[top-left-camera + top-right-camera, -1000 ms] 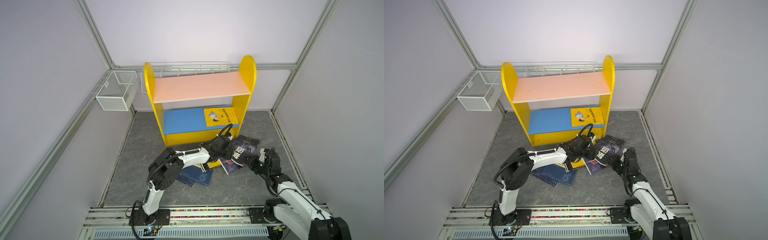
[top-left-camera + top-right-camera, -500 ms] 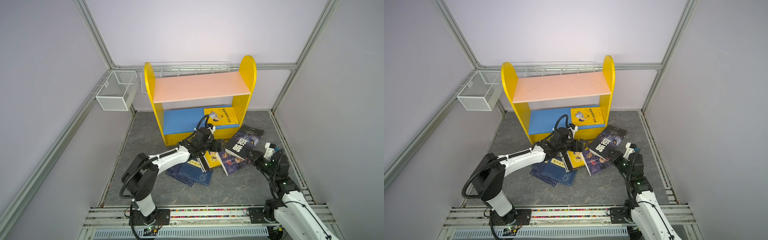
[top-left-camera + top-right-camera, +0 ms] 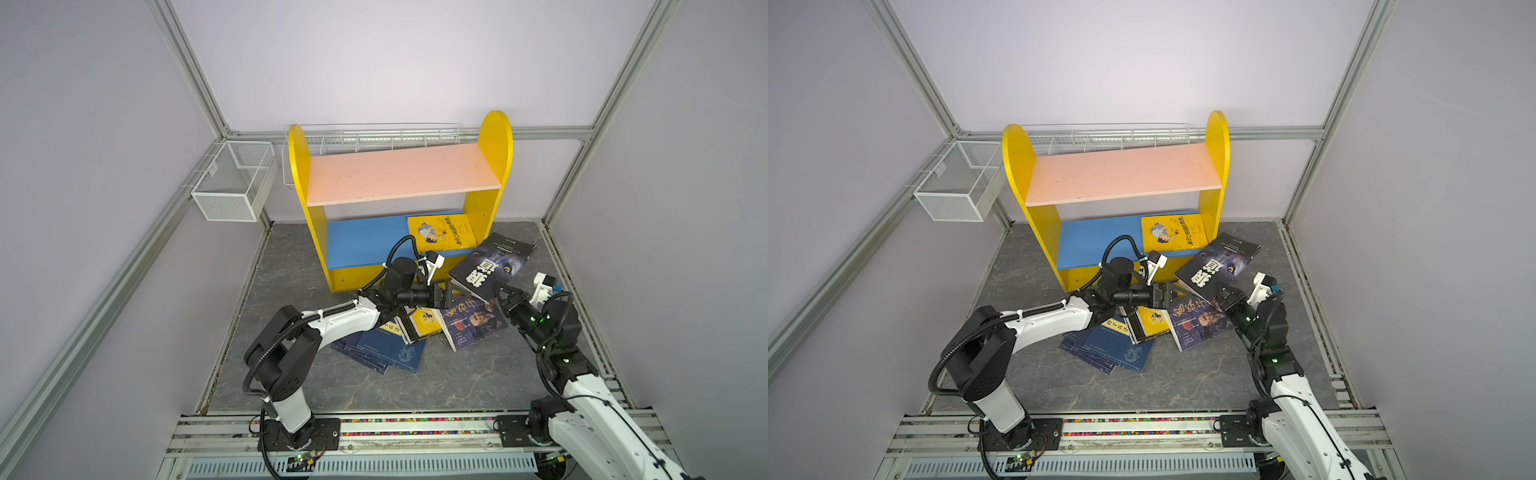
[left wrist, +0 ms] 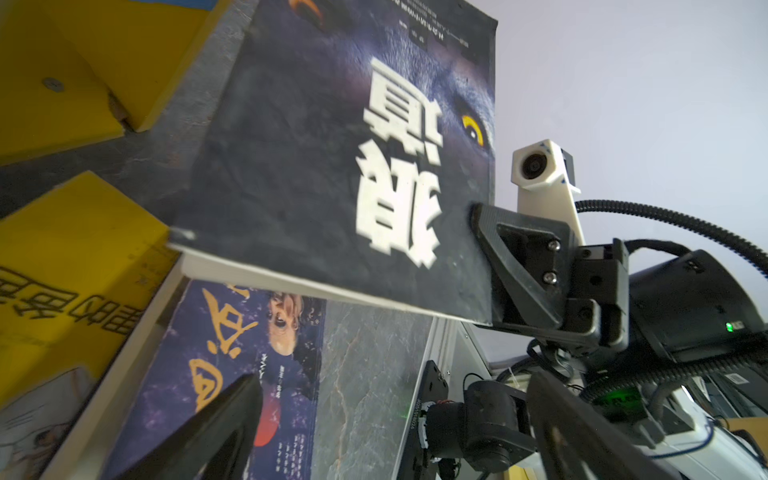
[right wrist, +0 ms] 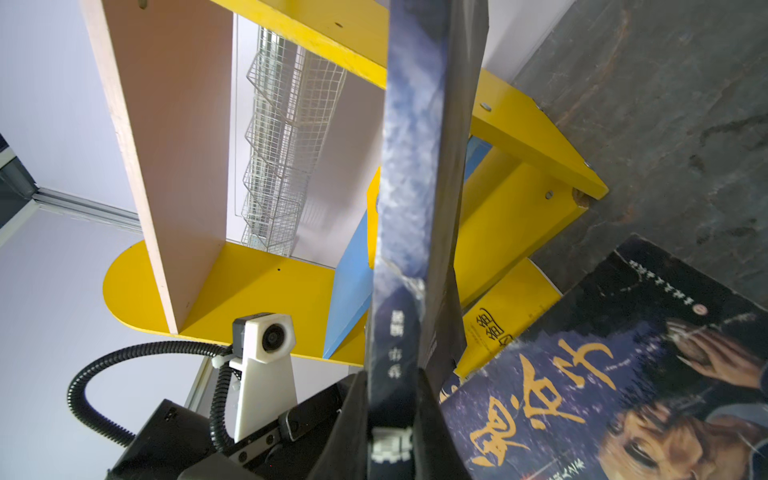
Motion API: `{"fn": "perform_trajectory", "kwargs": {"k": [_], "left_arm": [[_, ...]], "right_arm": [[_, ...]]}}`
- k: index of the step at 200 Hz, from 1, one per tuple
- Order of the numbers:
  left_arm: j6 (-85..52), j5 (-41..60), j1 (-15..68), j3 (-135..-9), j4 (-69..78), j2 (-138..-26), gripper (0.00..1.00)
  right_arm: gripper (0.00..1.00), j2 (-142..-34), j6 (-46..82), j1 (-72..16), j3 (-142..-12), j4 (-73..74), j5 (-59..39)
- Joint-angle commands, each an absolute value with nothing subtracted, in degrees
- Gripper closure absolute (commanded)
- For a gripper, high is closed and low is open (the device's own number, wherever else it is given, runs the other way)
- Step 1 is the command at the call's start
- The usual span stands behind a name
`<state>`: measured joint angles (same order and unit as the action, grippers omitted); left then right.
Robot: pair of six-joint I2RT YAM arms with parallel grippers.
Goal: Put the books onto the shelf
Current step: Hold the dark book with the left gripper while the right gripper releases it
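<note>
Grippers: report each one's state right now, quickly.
Left gripper: open, fingers wide apart, holding nothing.
Right gripper: closed on the dark wolf-eyed book.

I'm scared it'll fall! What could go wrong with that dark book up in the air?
The right gripper pinches the dark wolf book only at one edge, so it might slip or droop. The open left gripper sits right beside it and could knock it. It may also bump the shelf.
</note>
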<state>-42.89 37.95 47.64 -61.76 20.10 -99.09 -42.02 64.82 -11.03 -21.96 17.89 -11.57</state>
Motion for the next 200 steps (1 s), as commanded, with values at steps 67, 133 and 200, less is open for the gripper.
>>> {"fn": "perform_trajectory", "kwargs": {"k": [67,133,200], "left_arm": [[-48.9,44.1,48.8,-68.8,30.1,-104.4,0.01],[-56.8,43.1,49.6,-73.4,39.4,-110.2,0.01],[-62.9,34.5,49.7,-72.5,44.9,-110.4,0.19]], "right_arm": [[0.94,-42.0,67.3,-14.3,-26.1,31.0,-8.1],[0.94,-41.0,67.2,-15.8,-25.8,31.5,-6.0],[0.94,-40.7,67.5,-16.9,-25.2,31.6,-4.7]]}}
